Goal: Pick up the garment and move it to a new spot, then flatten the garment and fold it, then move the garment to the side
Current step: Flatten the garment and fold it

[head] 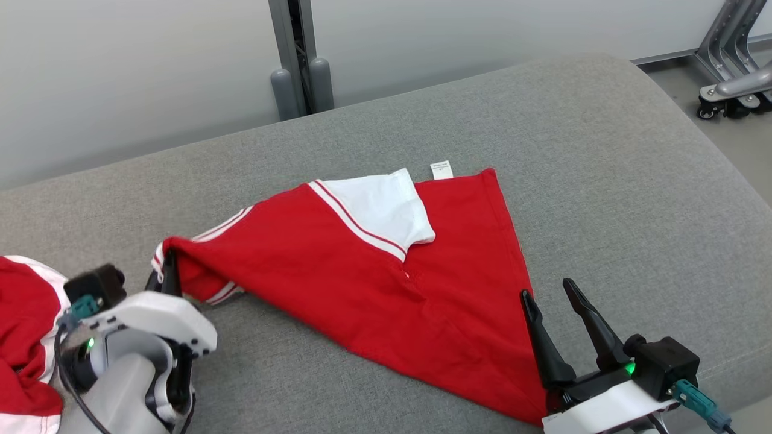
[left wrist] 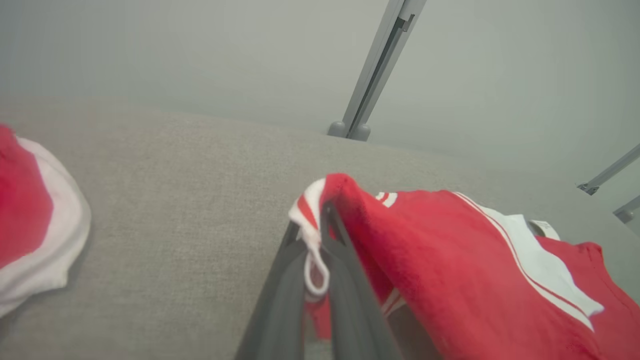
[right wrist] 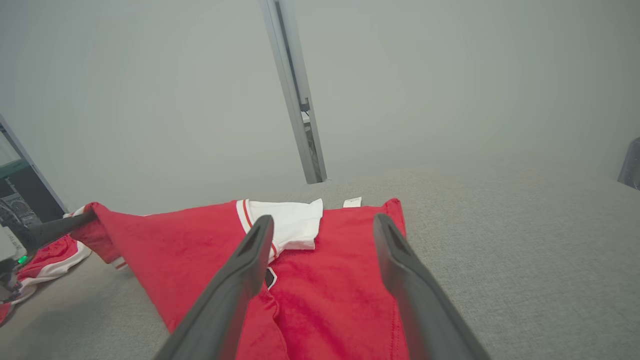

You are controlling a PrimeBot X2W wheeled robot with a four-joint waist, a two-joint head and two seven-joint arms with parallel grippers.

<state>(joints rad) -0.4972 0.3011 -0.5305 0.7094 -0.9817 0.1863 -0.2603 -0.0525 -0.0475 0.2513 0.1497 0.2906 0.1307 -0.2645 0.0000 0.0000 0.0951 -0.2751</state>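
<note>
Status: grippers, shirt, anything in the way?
Left gripper shut on shirt corner. Right gripper open by shirt's near edge. Other garment lies far left, apart.

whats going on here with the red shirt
A two-armed robot is handling a red and white shirt on a grey cushioned surface. Its left claw is shut on the shirt's left corner, holding it raised off the surface. The right claw is open over the shirt's near right edge, gripping nothing. Another red and white garment lies further left.

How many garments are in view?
2. One shirt spread out in the middle, corner pinched by the left gripper; a second garment bunched at the far left, partly cut off.
</note>
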